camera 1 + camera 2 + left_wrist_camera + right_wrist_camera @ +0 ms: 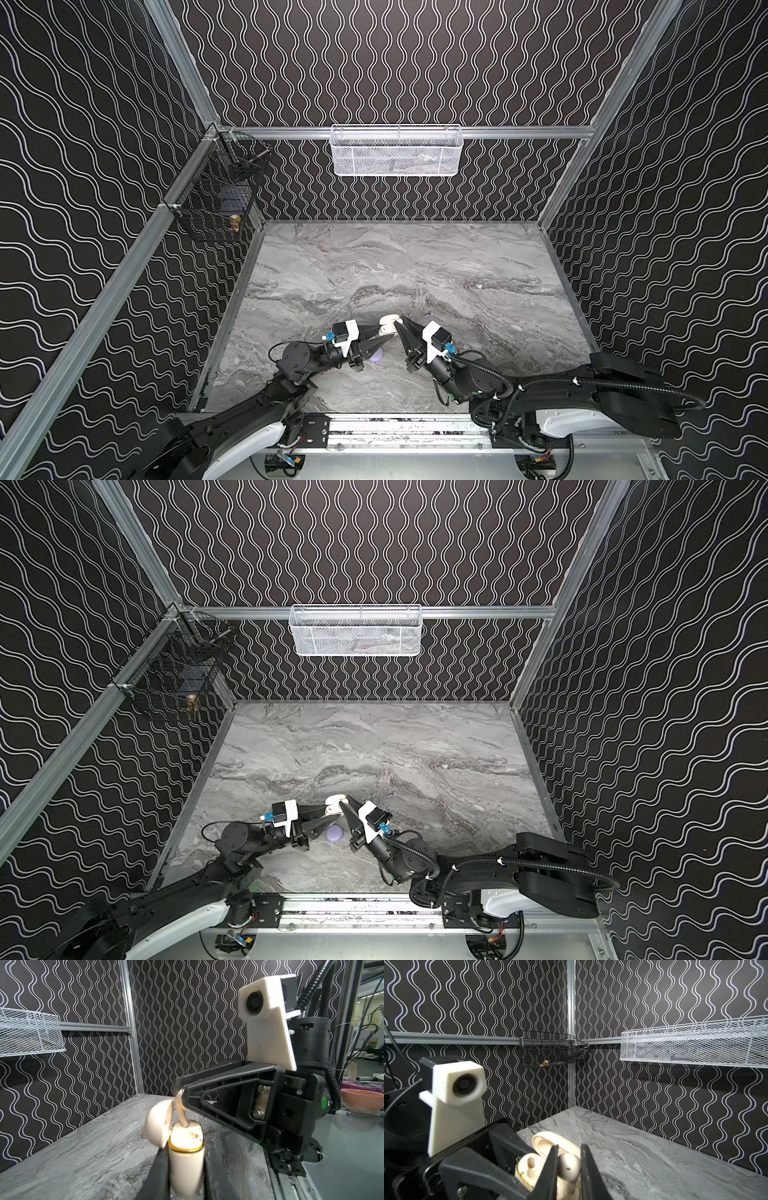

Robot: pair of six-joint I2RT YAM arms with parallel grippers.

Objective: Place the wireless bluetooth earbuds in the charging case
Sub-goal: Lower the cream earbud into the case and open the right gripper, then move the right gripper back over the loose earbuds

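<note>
Left wrist: left end effector [185,1148] clamps glossy cream case [187,1169]; right end effector [180,1096] pinches stemmed earbud [182,1114].

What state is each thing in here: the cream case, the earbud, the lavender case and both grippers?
cream case: upright, lid open, one slot empty.
cream earbud: stem tip in the other slot, head above it, not yet seated.
lavender case: closed, lying on the table.
left gripper: shut on the cream case.
right gripper: shut on the cream earbud.
</note>
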